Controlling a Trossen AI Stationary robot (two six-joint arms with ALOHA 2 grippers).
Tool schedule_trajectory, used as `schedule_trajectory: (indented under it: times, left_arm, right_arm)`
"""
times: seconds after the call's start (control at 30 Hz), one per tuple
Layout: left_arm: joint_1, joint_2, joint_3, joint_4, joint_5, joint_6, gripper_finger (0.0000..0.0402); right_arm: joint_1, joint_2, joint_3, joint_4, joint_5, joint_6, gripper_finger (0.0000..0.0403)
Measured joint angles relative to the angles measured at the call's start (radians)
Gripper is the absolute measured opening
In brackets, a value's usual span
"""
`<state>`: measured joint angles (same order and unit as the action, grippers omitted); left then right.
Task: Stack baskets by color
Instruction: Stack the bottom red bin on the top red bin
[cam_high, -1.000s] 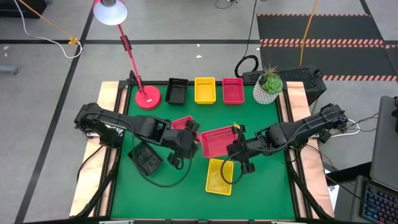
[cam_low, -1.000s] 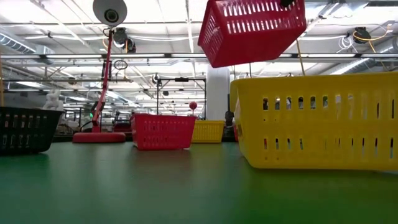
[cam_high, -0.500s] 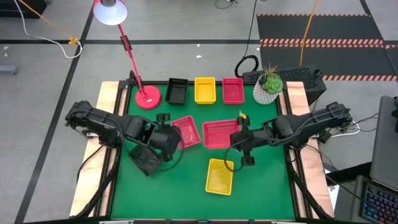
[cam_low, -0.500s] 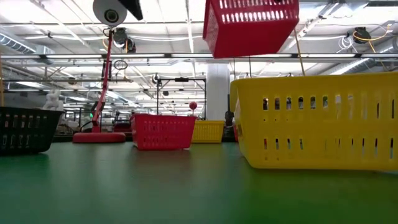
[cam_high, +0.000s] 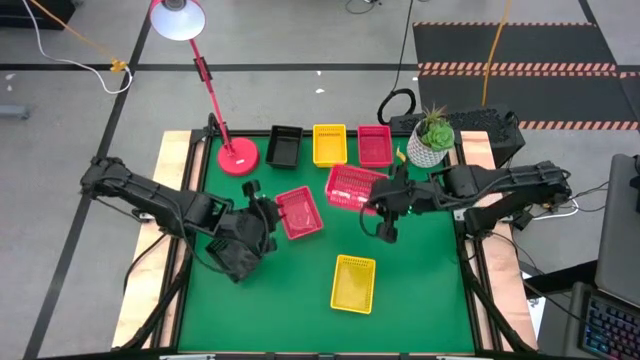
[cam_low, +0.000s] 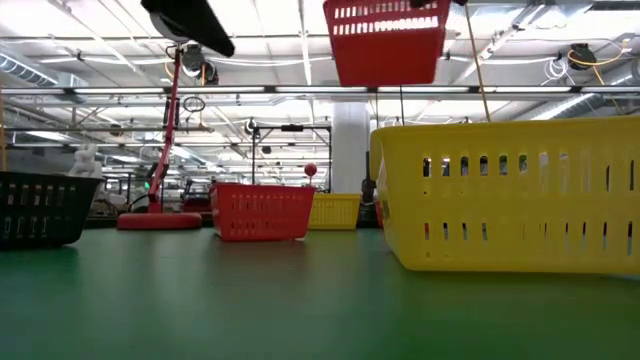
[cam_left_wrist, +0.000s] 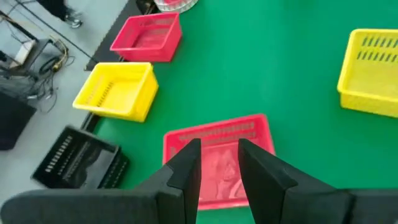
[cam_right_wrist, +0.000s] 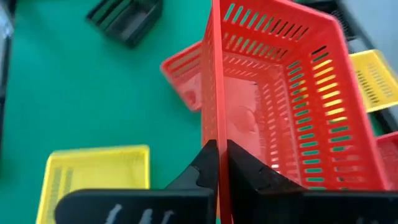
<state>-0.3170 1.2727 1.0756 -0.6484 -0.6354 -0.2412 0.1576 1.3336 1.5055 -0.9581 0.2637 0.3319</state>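
Observation:
Along the far edge stand a black basket (cam_high: 285, 146), a yellow one (cam_high: 329, 145) and a red one (cam_high: 375, 145). My right gripper (cam_high: 385, 200) is shut on another red basket (cam_high: 352, 187), which hangs high over the table (cam_low: 385, 40). A third red basket (cam_high: 298, 213) rests on its base at mid-table. My left gripper (cam_left_wrist: 217, 149) hovers open over its side toward the table's left (cam_left_wrist: 214, 186), with nothing between the fingers. A yellow basket (cam_high: 353, 283) stands toward the near edge. A black basket (cam_high: 235, 258) lies partly hidden under my left arm. My right gripper pinches one wall of the red basket at its rim (cam_right_wrist: 216, 134), one finger inside the basket and one outside. It holds the side of the basket toward the table's right. The basket is lifted clear of the table, its opening facing up.
A red lamp base (cam_high: 238, 158) stands at the far left and a white plant pot (cam_high: 430, 143) at the far right. Bare green mat lies at the near left and along the right side.
My right gripper has carried the red basket toward the far edge and a little higher, turning it about. My left gripper has drawn back toward the table's left, off the mid-table red basket, rolling as it went. That basket has stayed where it was.

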Motion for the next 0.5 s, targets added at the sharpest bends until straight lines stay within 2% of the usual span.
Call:
schedule_trajectory:
  times: [0.23,0.5]
  left_arm:
    - [0.031,-0.102,-0.048,0.180,0.062,0.022,0.0108]
    - [0.032,-0.216,-0.138,0.402,0.043,0.076,0.0108]
  right_arm:
    - [-0.056,0.000,0.013,0.012,0.062,0.112,0.0008]
    - [-0.078,-0.001,0.031,0.046,0.257,0.181,0.0008]
